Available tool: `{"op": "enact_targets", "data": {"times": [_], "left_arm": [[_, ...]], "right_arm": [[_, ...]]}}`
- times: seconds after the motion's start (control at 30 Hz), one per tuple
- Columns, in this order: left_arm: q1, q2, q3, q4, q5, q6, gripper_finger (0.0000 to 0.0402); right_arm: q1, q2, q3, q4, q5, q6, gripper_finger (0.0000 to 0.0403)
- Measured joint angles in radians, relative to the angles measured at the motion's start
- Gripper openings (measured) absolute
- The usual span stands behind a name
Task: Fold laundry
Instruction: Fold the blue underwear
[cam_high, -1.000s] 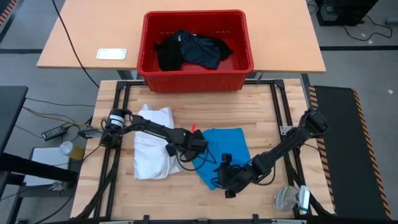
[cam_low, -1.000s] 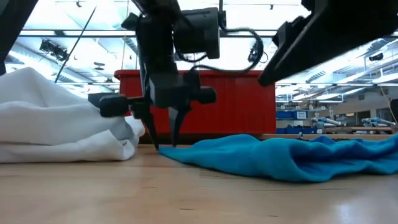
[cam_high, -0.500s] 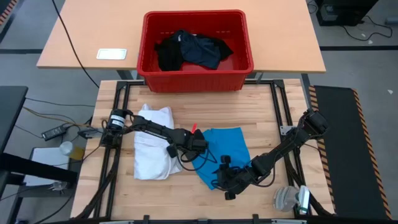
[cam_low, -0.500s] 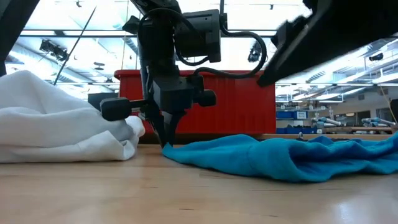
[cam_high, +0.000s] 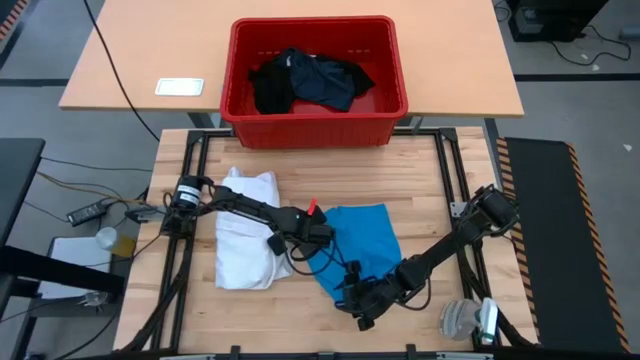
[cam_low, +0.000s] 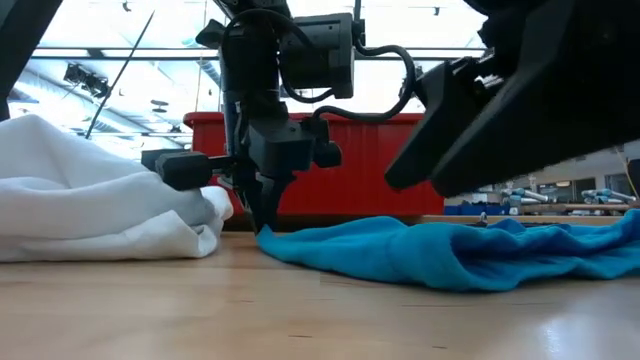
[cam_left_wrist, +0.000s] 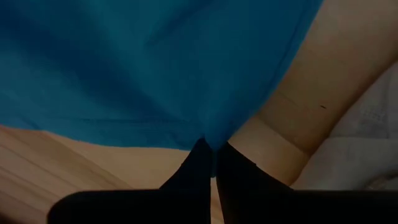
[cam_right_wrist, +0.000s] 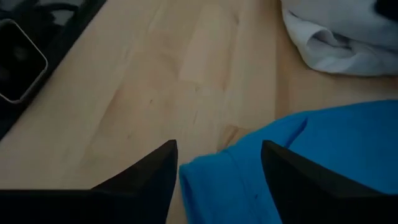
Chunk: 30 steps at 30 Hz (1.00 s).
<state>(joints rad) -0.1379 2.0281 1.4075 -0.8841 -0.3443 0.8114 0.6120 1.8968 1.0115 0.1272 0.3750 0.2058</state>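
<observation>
Your blue piece (cam_high: 352, 243) lies flat mid-tabletop (cam_high: 420, 185), white shirt (cam_high: 245, 240) beside it; left end effector (cam_left_wrist: 210, 163) is pinched on its edge, right end effector (cam_right_wrist: 217, 163) open at the corner, probably readying a fold

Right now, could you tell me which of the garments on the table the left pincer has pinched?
The blue piece: the left pincer is shut on its edge. The white shirt beside it lies untouched.
</observation>
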Motion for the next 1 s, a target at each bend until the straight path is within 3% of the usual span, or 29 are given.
{"op": "enact_targets", "data": {"times": [0.33,0.47,0.7,0.8,1.0], "left_arm": [[0.002,-0.001,0.000,0.004,0.000,-0.023,0.0010],[0.002,-0.001,0.000,-0.003,0.001,-0.025,0.0010],[0.002,-0.006,0.000,-0.012,0.001,-0.036,0.0009],[-0.005,-0.035,0.001,-0.032,0.004,-0.042,0.0009],[-0.028,-0.131,0.017,-0.051,0.034,-0.069,0.0009]], "right_arm": [[0.002,0.103,0.000,0.062,0.010,0.009,0.0234],[0.003,0.113,0.001,0.052,0.020,0.038,0.0183],[0.003,0.064,0.000,-0.002,-0.029,0.084,0.0021],[0.011,-0.025,0.000,-0.091,-0.081,0.159,0.0021],[0.079,-0.161,0.000,-0.242,-0.077,0.209,0.0011]]}}
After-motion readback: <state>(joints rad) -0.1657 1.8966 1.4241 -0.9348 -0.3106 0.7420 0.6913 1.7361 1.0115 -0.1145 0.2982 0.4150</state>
